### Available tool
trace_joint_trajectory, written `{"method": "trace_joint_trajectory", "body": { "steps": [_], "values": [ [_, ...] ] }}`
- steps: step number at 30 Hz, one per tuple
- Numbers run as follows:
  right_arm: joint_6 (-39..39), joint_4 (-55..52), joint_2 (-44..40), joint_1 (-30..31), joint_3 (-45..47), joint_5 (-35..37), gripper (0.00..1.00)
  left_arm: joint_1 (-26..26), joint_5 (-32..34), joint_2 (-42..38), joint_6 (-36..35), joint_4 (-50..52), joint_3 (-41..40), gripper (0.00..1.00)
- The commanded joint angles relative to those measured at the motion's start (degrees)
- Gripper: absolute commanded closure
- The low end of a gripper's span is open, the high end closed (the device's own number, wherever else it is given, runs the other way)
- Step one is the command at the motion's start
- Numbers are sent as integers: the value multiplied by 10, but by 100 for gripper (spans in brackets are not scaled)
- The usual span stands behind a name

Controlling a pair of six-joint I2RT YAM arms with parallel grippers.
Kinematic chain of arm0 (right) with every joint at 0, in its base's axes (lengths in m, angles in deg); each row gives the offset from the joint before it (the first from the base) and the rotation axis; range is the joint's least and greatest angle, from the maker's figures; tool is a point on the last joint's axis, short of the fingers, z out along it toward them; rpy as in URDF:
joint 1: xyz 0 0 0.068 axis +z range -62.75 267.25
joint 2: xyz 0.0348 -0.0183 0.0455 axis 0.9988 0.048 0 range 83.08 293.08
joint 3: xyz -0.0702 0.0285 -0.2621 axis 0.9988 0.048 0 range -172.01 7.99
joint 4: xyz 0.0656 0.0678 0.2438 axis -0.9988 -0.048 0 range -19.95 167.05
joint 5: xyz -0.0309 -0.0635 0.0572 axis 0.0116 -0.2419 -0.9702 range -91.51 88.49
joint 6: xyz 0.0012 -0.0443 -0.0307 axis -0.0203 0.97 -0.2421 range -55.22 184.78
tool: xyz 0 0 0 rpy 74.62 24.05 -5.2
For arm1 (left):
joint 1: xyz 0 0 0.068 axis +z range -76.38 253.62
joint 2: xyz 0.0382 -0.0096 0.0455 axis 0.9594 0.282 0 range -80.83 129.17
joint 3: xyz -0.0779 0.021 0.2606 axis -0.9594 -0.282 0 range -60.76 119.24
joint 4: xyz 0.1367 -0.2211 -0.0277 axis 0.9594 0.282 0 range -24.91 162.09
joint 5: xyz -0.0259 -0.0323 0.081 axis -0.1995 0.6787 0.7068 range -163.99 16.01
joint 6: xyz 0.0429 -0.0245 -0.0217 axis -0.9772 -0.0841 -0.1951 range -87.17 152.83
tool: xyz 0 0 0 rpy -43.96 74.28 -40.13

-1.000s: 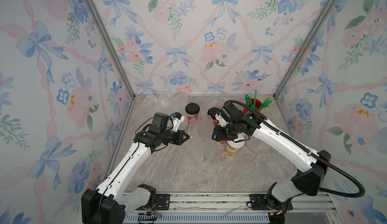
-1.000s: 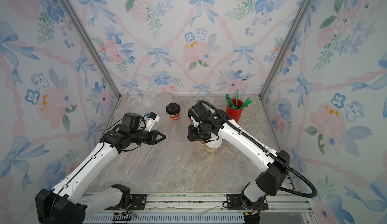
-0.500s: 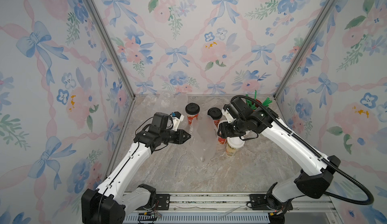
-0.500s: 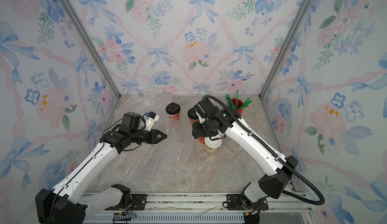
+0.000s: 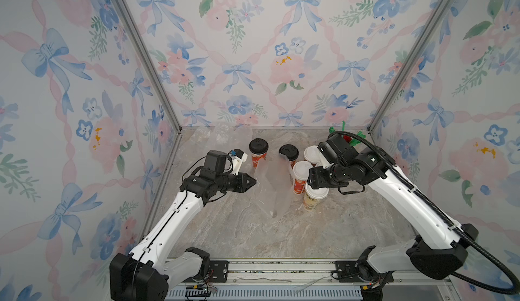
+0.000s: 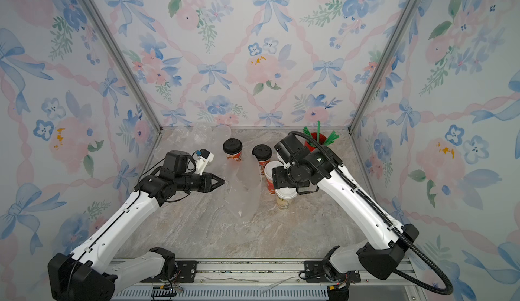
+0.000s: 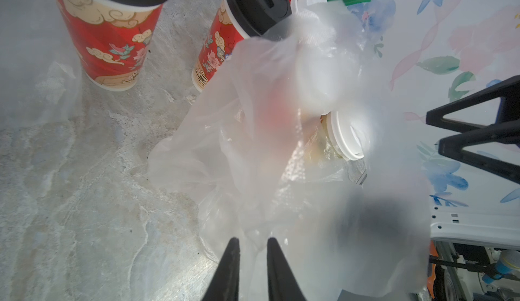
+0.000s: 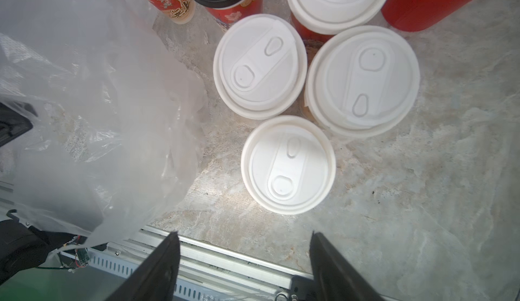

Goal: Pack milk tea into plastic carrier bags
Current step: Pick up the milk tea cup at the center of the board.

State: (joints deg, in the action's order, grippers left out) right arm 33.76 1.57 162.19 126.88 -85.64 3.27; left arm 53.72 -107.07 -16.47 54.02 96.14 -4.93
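A clear plastic carrier bag stands crumpled mid-table, its edge pinched by my left gripper. In the left wrist view the film runs between the nearly closed fingertips. Two black-lidded red milk tea cups stand behind the bag. White-lidded cups cluster to its right. My right gripper hangs open and empty above that cluster, its body covering part of it. The right wrist view shows several white lids below.
A plain red cup of green straws stands in the back right corner behind my right arm. More clear bags lie crumpled against the back wall at the left. The metal rail runs along the table's front edge.
My right gripper has left the bag's edge, moved right over the white-lidded cups and opened wider. The left gripper stays at the bag, which now leans free on the right.
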Motion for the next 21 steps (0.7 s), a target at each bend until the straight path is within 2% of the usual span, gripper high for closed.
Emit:
{"method": "trace_joint_trajectory", "body": {
  "steps": [1,6,21],
  "values": [
    [-9,0,-6,-20,41,6,22,-5,-11,9,-3,-10,-5,87],
    [-12,39,-8,-28,79,3,13,-7,-13,6,-2,-12,-5,94],
    [-12,62,43,-40,97,47,12,-6,-33,-19,17,-34,-22,97]
  ]
}}
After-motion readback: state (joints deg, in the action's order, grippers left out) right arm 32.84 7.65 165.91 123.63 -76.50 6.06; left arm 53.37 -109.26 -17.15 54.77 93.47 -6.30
